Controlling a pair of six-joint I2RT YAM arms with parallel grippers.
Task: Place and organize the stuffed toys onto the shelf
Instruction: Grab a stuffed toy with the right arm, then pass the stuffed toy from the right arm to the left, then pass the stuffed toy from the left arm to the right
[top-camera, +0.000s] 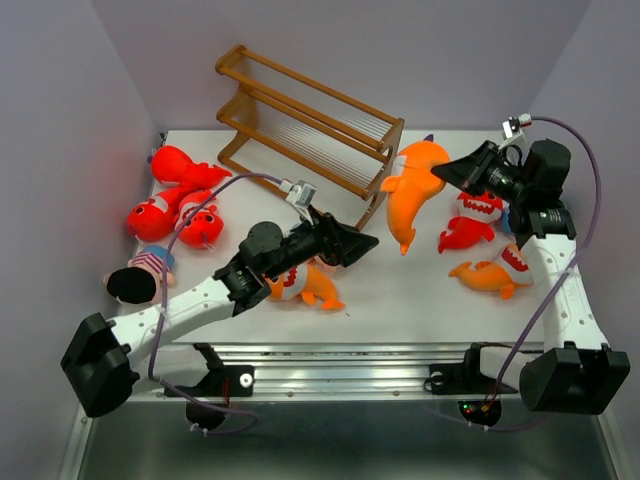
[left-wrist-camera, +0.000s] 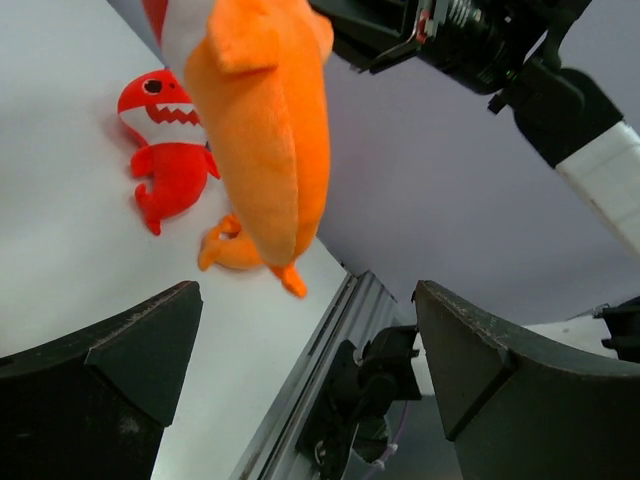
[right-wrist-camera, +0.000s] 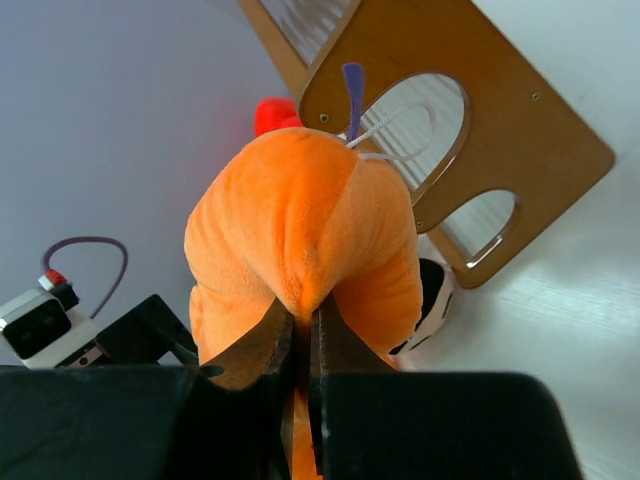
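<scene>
We saw the right gripper (right-wrist-camera: 300, 335) closed almost fully on a pinched fold of plush at one end of the large orange shark (top-camera: 412, 190), which hung below it just beside the right side panel of the shelf (top-camera: 300, 120); we could not tell whether the shark's low end touched the bench (top-camera: 400, 310). The shelf stood at the far side of the bench with no toy on its rails. The left gripper (top-camera: 360, 243) was spread wide and held nothing, pointing toward the hanging shark from mid-bench. Under its arm lay an orange-and-white toy (top-camera: 305, 285). A red shark (top-camera: 470, 225) and a small orange shark (top-camera: 490, 275) lay near the right arm. Several red toys (top-camera: 175, 205) and a doll (top-camera: 140, 275) lay at the left edge.
</scene>
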